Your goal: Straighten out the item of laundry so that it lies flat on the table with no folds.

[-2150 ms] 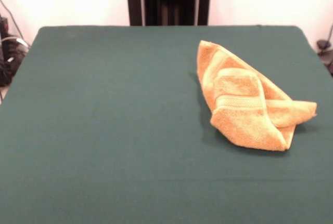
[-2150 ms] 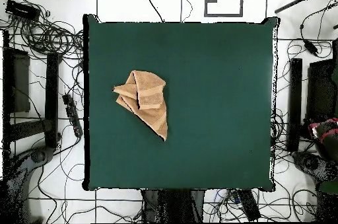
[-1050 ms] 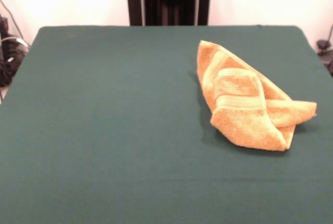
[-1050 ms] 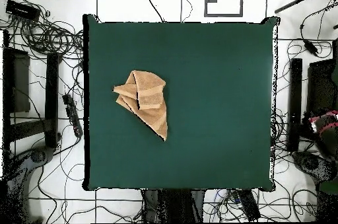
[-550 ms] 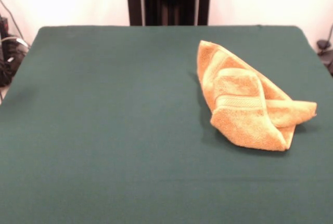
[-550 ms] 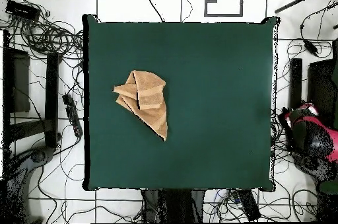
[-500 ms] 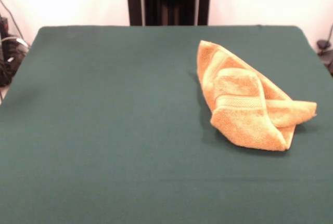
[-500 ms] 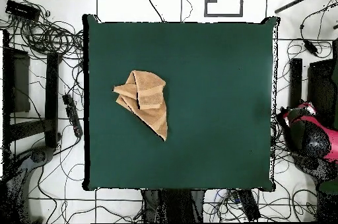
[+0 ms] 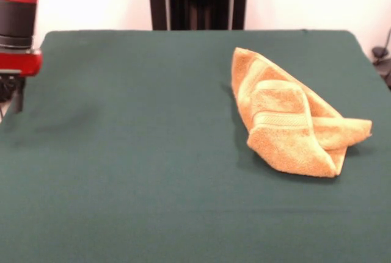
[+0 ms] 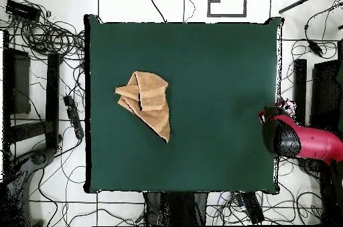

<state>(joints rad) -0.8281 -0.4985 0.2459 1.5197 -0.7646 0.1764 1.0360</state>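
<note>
Front view: nearest the camera the tabletop [image 9: 153,202] is bare green cloth; further back, toward the right, my towel [image 9: 290,119] lies in a crumpled wedge, several layers folded over one another, the woven band showing across its middle and one corner flap sticking out to the right. Farther back at the left edge, the arm hangs over the tabletop's margin with the gripper [image 9: 12,89] barely showing; I cannot tell whether it is open or closed. The overhead view puts the arm [image 10: 295,140] at one side edge and the towel [image 10: 146,102] toward the opposite side, well apart, nothing touching. Judgement: the step in hand is the approach. I would cross the tabletop, come down on the protruding top corner only, pinch a single layer, then draw it outward low to unfold without dragging the whole bundle.
</note>
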